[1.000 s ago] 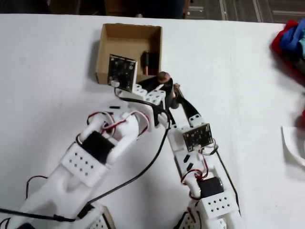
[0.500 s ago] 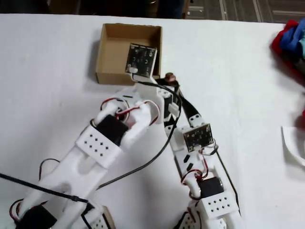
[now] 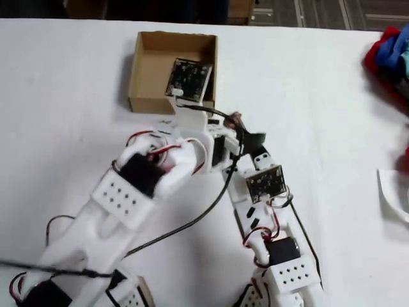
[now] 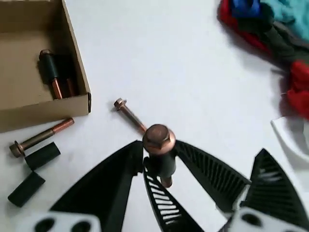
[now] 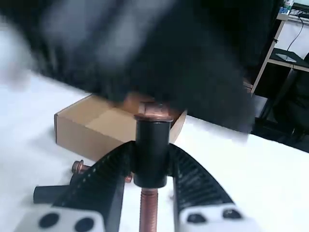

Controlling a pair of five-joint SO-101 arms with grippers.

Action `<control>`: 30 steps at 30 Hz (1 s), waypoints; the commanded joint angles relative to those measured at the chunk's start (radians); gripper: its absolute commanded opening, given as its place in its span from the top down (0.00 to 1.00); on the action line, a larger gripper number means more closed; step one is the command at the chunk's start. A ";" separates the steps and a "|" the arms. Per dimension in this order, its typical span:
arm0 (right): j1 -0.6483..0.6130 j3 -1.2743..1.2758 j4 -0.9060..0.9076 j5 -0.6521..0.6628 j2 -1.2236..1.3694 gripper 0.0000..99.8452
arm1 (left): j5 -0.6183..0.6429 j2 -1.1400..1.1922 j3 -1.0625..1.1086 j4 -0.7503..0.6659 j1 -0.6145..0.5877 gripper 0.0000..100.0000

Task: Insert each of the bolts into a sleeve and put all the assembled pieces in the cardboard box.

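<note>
Just off the box's (image 3: 153, 64) near-right corner, right hand (image 5: 150, 145) is clenched on the sleeve (image 5: 151, 159). Sleeve is upright, pressed from both sides. Bolt (image 4: 157, 137) is seated in it: head down on the sleeve top, threaded end sticking out below.

Left hand (image 4: 203, 148) is released, jaws spread wide, straddling the right hand from above. One finger (image 4: 106, 188) has its tip just beside the bolt head, and I can't tell whether it touches. Other finger (image 4: 266, 174) is well clear on the far side.

Box is open-topped. Two assembled pieces lie along its right wall; rest of the visible floor is bare. In the high view, left arm's (image 3: 128, 192) camera board (image 3: 188, 78) overhangs that right wall.

Outside the box, by its near wall:
- loose bolt (image 4: 41, 137) lies just beside the wall
- spare sleeve (image 4: 42, 155) is right next to that bolt's head
- second sleeve (image 4: 26, 188) sits a little further out
- second loose bolt (image 4: 129, 112) lies between the box corner and the held sleeve, close to both

Room: open worktop (image 3: 319, 83) runs from the hands out to the cloth heap (image 3: 390, 51) at the right edge, and there is more open surface left of the box. Far worktop edge runs just behind the box. Right arm (image 3: 268, 211) runs close alongside the left arm's wrist, with a black cable (image 3: 192, 224) draped between them.
</note>
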 commanded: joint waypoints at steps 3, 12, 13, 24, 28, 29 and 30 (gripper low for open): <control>0.018 0.005 0.044 -0.018 -0.016 0.98 | -0.002 -0.147 -0.105 0.032 -0.178 0.64; 0.074 -0.483 0.288 -0.230 0.297 0.98 | -0.155 -0.252 0.001 0.388 -0.603 0.64; 0.073 -0.566 0.300 -0.230 0.390 0.98 | -0.218 -0.262 0.016 0.411 -0.643 0.64; 0.067 -1.798 0.840 -0.238 1.431 0.98 | -0.658 -0.304 0.314 0.394 -0.924 0.64; 0.044 -2.334 1.000 -0.252 1.822 0.98 | -0.658 -0.302 0.415 0.267 -0.927 0.64; 0.035 -2.460 1.030 -0.287 1.916 0.98 | -0.658 -0.302 0.435 0.232 -0.924 0.64; 0.030 -2.584 1.053 -0.327 2.008 0.98 | -0.658 -0.302 0.453 0.195 -0.921 0.64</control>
